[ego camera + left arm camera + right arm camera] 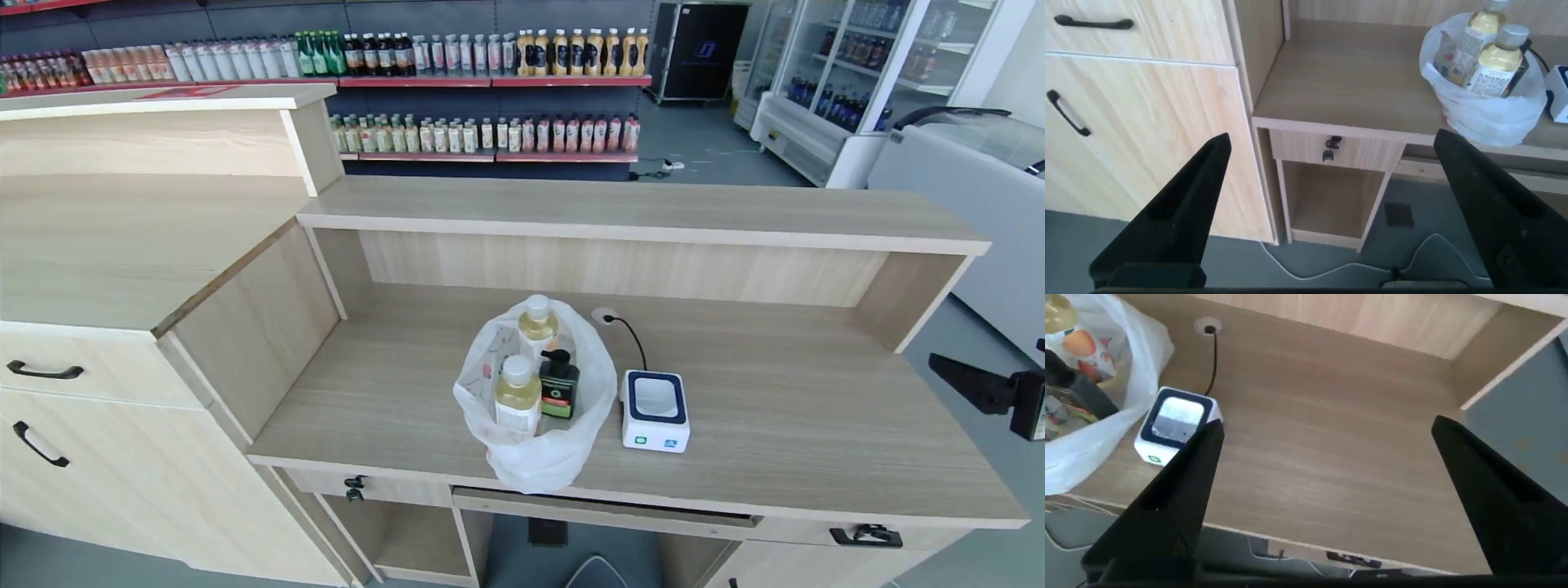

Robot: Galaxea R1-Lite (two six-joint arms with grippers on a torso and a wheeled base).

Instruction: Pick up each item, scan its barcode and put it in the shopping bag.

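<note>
A white plastic shopping bag [545, 457] stands near the front of the wooden desk [775, 408]. Inside it are two bottles of pale yellow drink [518, 396] [538, 323] and a dark pump bottle [559, 386]. Just right of the bag sits the white and blue barcode scanner [655, 410], its cable running to a hole in the desk. My left gripper [1331, 212] hangs open and holds nothing, high in front of the desk's left end, with the bag [1486, 114] off to one side. My right gripper [1327, 498] is open over the desk's right front, beyond the scanner [1176, 425]; one of its fingers [971, 382] shows at the desk's right.
A raised shelf [637, 212] backs the desk and a taller counter [147, 245] with drawers adjoins on the left. Drawer handles [865, 536] line the desk front, and bare desk surface lies right of the scanner. Store shelves of bottles [490, 135] and fridges stand beyond.
</note>
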